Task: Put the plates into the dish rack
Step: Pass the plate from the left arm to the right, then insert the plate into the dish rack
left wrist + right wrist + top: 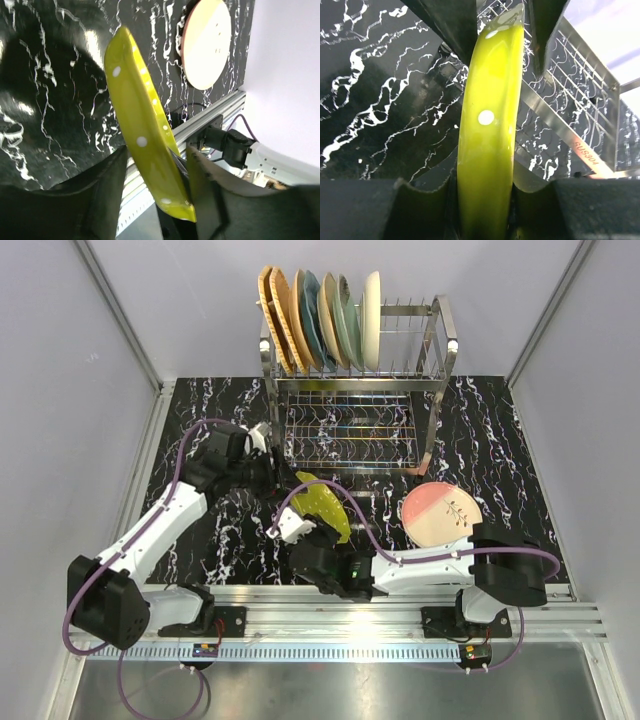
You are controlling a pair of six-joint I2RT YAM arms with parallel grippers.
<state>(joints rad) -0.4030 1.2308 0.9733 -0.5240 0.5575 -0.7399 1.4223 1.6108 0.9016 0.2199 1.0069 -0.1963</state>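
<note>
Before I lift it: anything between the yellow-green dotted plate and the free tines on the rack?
Nothing visible. The right gripper and left gripper flank the yellow-green dotted plate in front of the dish rack; tines right of the cream plate stand free. The pink-edged plate lies aside.

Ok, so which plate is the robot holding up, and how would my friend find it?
Find the tall shiny rack at the back of the black marbled table. Just in front of it, near the middle, the right gripper holds a yellow-green plate up on its edge. It is the only yellow-green one, with white dots; the pink and cream plate nearby lies flat.
</note>
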